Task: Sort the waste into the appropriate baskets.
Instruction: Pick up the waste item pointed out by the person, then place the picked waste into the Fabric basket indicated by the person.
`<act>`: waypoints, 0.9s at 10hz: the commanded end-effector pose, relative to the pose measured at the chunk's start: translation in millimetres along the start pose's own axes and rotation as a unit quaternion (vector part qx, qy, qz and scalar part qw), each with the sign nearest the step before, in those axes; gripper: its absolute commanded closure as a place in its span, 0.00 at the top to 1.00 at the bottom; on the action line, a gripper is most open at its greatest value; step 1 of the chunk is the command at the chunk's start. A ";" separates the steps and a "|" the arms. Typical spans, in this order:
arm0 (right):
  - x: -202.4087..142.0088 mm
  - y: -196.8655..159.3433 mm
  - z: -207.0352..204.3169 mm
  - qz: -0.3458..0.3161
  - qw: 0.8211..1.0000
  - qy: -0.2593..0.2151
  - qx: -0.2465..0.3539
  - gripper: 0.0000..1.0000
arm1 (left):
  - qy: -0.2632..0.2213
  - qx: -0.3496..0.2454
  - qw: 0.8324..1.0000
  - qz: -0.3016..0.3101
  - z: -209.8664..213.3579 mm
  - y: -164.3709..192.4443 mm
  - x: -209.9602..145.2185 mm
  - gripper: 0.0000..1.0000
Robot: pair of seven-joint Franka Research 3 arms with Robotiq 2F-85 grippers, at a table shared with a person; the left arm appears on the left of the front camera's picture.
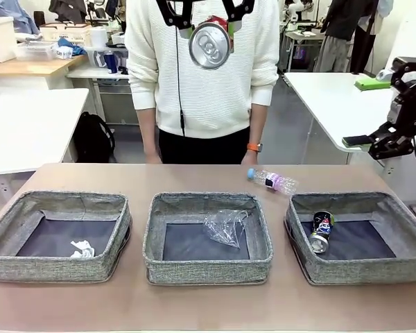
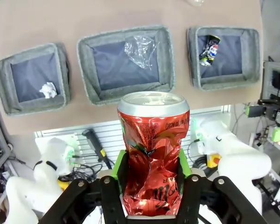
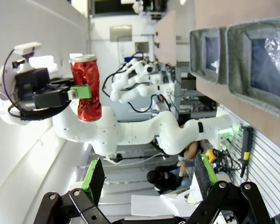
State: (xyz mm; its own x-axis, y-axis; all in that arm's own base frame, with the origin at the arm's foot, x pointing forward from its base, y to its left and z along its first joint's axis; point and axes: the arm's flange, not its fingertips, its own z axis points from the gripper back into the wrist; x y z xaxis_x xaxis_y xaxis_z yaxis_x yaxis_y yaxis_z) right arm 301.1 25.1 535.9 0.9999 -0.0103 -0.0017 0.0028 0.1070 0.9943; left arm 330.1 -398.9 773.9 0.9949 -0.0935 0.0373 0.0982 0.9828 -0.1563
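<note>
Meanwhile, on the counter (image 1: 194, 305), a white paper wad (image 1: 82, 248) lies in the left basket (image 1: 55, 269) and a clear plastic bag (image 1: 225, 225) in the middle basket (image 1: 208, 270). High above them, the left hand (image 1: 211, 30) grips a dented red can (image 1: 209, 47). A small bottle (image 1: 272, 181) lies on the counter just behind the right basket (image 1: 360, 272), which holds a dark can (image 1: 322, 231). At far right, the right hand (image 3: 149, 179) hangs with fingers spread, grasping nothing.

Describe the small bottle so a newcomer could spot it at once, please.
Start at the brown table and its rightmost grey basket. Just past that basket's far left corner the bottle lies on its side. Clear, blue-capped and purple-labelled, it alone rests on bare tabletop.
</note>
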 end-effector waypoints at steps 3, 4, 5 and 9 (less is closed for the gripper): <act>0.2 2.2 0.1 0.007 1.000 0.000 0.011 1.00 | -0.009 -0.002 1.000 -0.003 6.1 -1.5 -9.3 0.48; 0.2 2.2 0.1 0.007 1.000 0.000 0.011 1.00 | -0.009 -0.002 1.000 -0.003 6.1 -1.5 -9.3 0.48; 0.2 2.2 0.1 0.007 1.000 0.000 0.011 1.00 | -0.009 -0.002 1.000 -0.003 6.1 -1.5 -9.3 0.48; 0.2 2.2 0.1 0.007 1.000 0.000 0.011 1.00 | -0.009 -0.002 1.000 -0.003 6.1 -1.5 -9.3 0.48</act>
State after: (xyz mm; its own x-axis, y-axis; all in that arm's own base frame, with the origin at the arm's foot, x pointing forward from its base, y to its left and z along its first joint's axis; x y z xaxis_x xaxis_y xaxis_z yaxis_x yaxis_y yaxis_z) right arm 301.0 25.1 535.9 0.9999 -0.0103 -0.0015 0.0026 0.1070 0.9943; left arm 322.3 -400.4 778.0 0.9937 -0.1025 0.0463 0.1086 0.9814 -0.1584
